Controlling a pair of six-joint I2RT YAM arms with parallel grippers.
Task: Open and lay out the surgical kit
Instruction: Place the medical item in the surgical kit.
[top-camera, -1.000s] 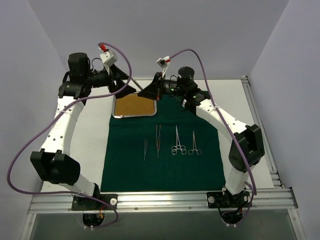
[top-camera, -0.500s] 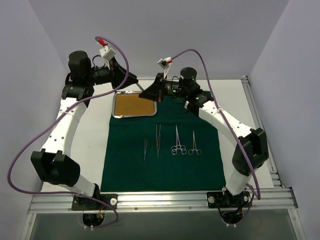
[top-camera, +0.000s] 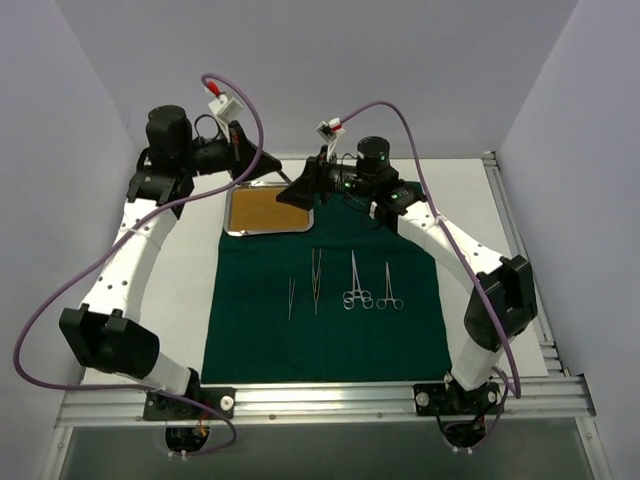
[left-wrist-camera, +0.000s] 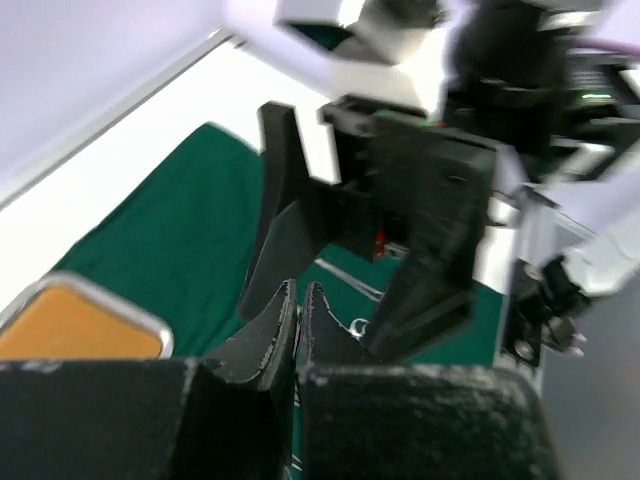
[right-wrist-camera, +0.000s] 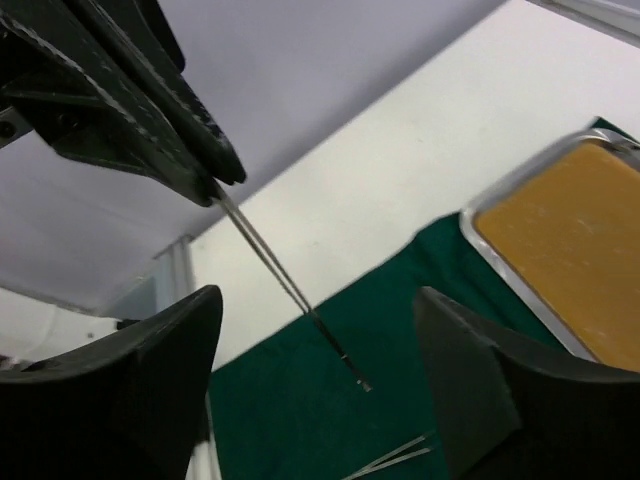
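The dark green cloth (top-camera: 330, 330) lies spread flat on the table. On it lie two tweezers (top-camera: 291, 298) (top-camera: 316, 280) and two ring-handled clamps (top-camera: 355, 285) (top-camera: 389, 288). The steel tray (top-camera: 268, 210) with its orange-brown inside sits at the cloth's far left corner. My left gripper (top-camera: 270, 169) is shut on the upper end of another thin tweezers (right-wrist-camera: 290, 290), which slants down over the cloth's (right-wrist-camera: 300, 420) far edge. My right gripper (right-wrist-camera: 315, 297) stands open around that tweezers' lower half, with neither finger touching it. In the left wrist view the fingers (left-wrist-camera: 285, 330) are pressed together.
Both grippers are close together, above the back edge of the cloth next to the tray (right-wrist-camera: 570, 240). Bare white tabletop (top-camera: 185, 280) flanks the cloth on the left and right. A metal rail (top-camera: 320, 400) runs along the near edge. Grey walls enclose the table.
My left gripper closed on the tweezers held up at the back. Then my right gripper, shut on it before, opened and let go. Both arms shifted slightly.
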